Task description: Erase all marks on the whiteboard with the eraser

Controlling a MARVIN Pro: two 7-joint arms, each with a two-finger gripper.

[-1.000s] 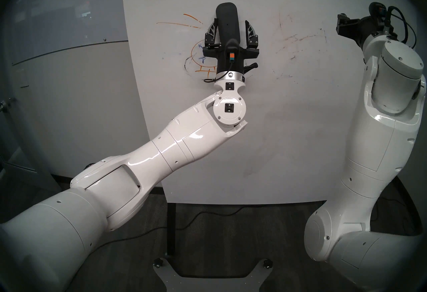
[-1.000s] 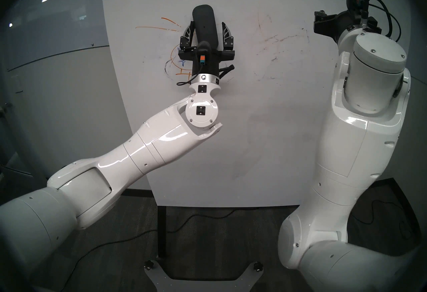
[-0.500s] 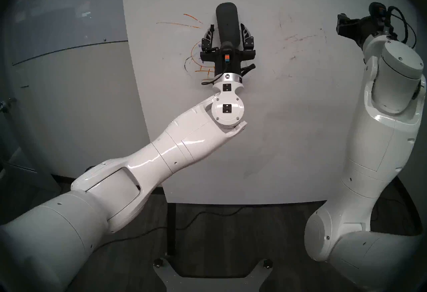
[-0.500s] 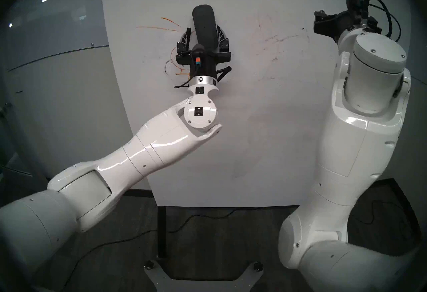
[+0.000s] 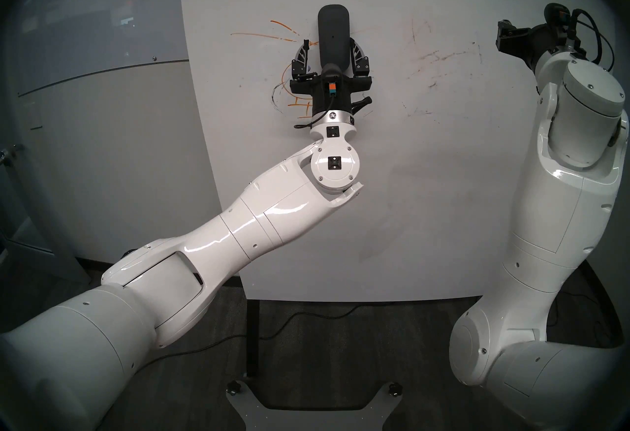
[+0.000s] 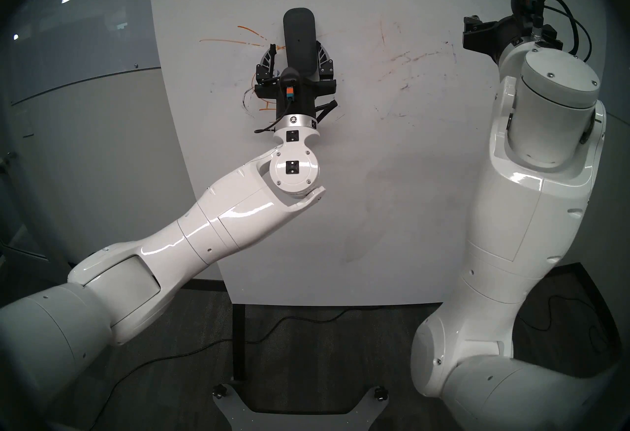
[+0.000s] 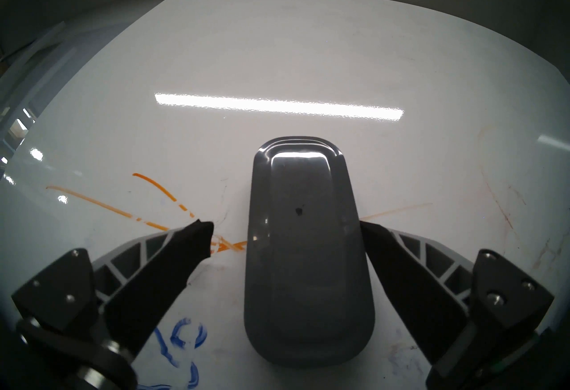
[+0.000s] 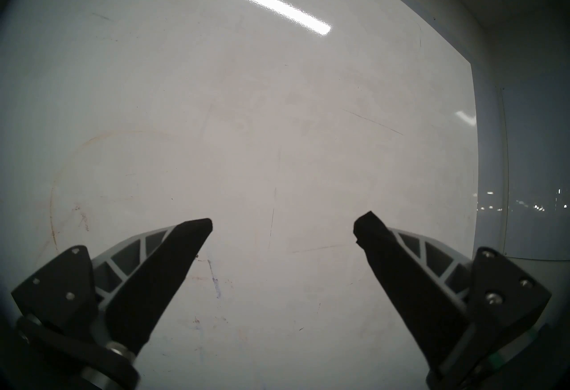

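The dark grey eraser [image 5: 333, 35] sits upright against the whiteboard [image 5: 409, 181]. My left gripper [image 5: 329, 42] is open and straddles the eraser's lower half. In the left wrist view the eraser [image 7: 303, 256] has a clear gap to the left finger [image 7: 172, 260], while the right finger [image 7: 398, 263] lies close against its side. Orange marks [image 5: 262, 35] run left of the eraser, with a blue figure [image 7: 182, 337] and a black scribble [image 5: 274, 99] below. Faint reddish smudges [image 5: 443, 57] lie to the right. My right gripper [image 8: 282, 224] is open and empty, facing the board's right part.
A grey glass board [image 5: 85, 18] with red and blue graph lines hangs at the upper left. Under the whiteboard are its black post [image 5: 252, 335], a grey foot [image 5: 306, 403] and a cable [image 5: 306, 314] on the dark floor.
My left gripper has shifted a little left and down along the eraser, jaws still wide. The eraser has stayed in place. The right arm has not moved.
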